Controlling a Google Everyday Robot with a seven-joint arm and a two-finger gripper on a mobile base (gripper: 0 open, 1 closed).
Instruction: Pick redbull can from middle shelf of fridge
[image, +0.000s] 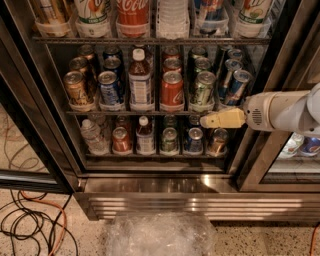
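Observation:
The fridge (165, 200) stands with its door open, above a ribbed steel base. The middle shelf (150, 113) carries lanes of cans. Several slim blue-and-silver redbull cans stand in its far right lane, the front one (239, 86) leaning slightly. My gripper (204, 121), tan and on a white arm coming in from the right, points left at the shelf's front edge. It sits just below and left of the front redbull can, under the green-and-silver can (203, 89), and holds nothing.
On the middle shelf are also a Coke can (171, 90), a bottle (140, 82), a Pepsi can (108, 87) and gold cans (75, 87). Smaller cans fill the rack below (165, 140). Crumpled plastic (160, 235) and cables (30, 225) lie on the floor.

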